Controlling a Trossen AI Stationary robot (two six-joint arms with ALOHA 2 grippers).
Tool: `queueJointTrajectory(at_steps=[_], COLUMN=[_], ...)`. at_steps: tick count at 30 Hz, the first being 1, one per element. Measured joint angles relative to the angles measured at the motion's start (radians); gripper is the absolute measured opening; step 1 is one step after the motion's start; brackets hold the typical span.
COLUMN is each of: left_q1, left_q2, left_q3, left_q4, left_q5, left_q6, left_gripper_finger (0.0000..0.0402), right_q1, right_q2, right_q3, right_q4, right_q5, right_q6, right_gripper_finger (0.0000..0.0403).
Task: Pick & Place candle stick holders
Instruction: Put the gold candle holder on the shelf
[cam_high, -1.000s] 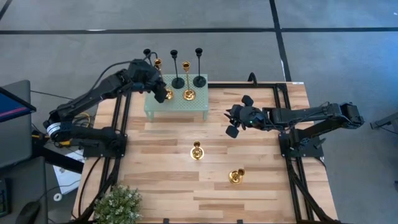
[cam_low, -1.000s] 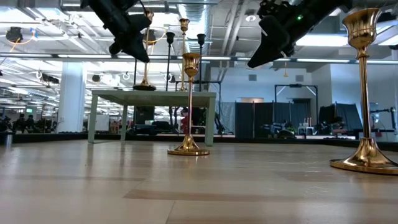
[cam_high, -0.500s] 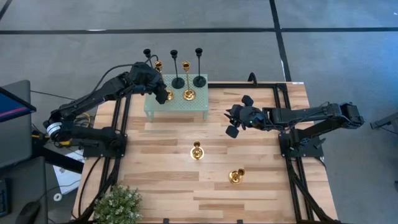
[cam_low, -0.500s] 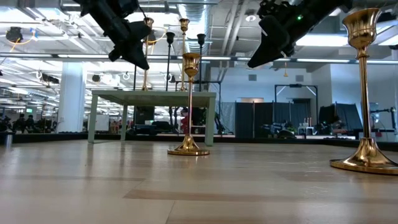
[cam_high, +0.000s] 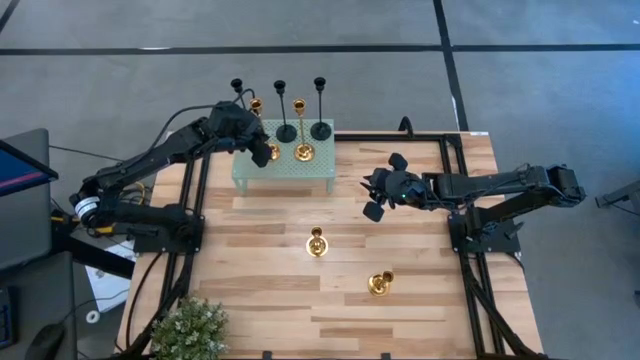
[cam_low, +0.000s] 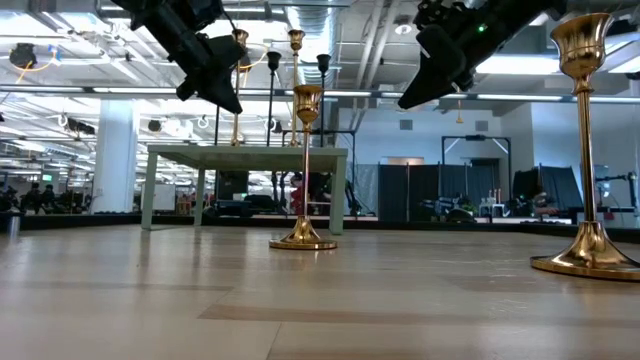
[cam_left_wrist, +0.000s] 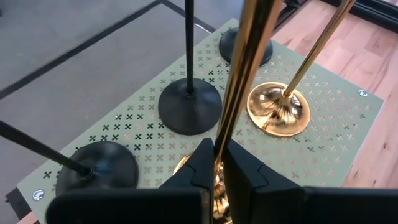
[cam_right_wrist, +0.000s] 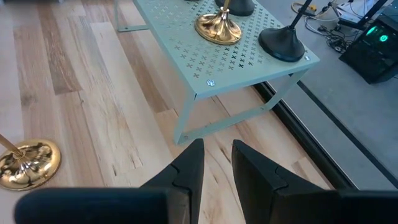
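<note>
A pale green perforated stand (cam_high: 290, 172) at the table's far side carries three black candle stick holders (cam_left_wrist: 189, 112) (cam_left_wrist: 99, 168) (cam_left_wrist: 239, 46) and a tall gold one (cam_high: 303, 152), each on its round base. My left gripper (cam_left_wrist: 217, 152) is over the stand's left end (cam_high: 258, 147), shut on another tall gold holder (cam_high: 268, 152). Two gold holders (cam_high: 317, 243) (cam_high: 379, 283) stand on the wooden table. My right gripper (cam_high: 378, 187) hangs open and empty above the table, right of the stand; it also shows in its wrist view (cam_right_wrist: 216, 155). My left gripper pinches the gold holder's thin stem (cam_left_wrist: 231, 124) between its two fingers, around the middle of the stem, well above the round base (cam_left_wrist: 186, 167). The fingers slant down from the table's left and lie across the stem. The holder stands upright at the stand's top; whether its base rests there I cannot tell.
A small potted plant (cam_high: 190, 328) sits at the table's near left corner. Black rails (cam_high: 195, 215) run along both table sides. Bare wood lies between the stand and the two gold holders on the table.
My left gripper has sunk a little over the stand's left end, still shut on the gold holder's stem. The holder stays upright.
</note>
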Motion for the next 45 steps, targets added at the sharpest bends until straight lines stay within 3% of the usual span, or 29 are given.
queueJointTrajectory(at_steps=[7,17,25,30,45], left_q1=[0.0,0.0,-0.004,-0.006,-0.007], left_q2=[0.0,0.0,-0.028,-0.056,-0.063], left_q3=[0.0,0.0,-0.001,-0.001,-0.001], left_q4=[0.0,0.0,0.008,0.008,0.008], left_q5=[-0.002,-0.013,-0.02,0.036,0.047], left_q6=[0.0,0.0,-0.006,-0.007,-0.011], left_gripper_finger=[0.0018,0.0073,0.0093,0.0106,0.0195], right_q1=[0.0,0.0,0.0,0.0,0.0], right_q2=[0.0,0.0,0.0,0.0,0.0], right_q3=[0.0,0.0,0.0,0.0,0.0], right_q4=[0.0,0.0,0.0,-0.001,-0.031], right_q5=[0.0,0.0,0.0,0.0,0.0], right_q6=[0.0,-0.001,-0.001,-0.001,-0.001], right_gripper_finger=[0.0074,0.0074,0.0074,0.0074,0.0074])
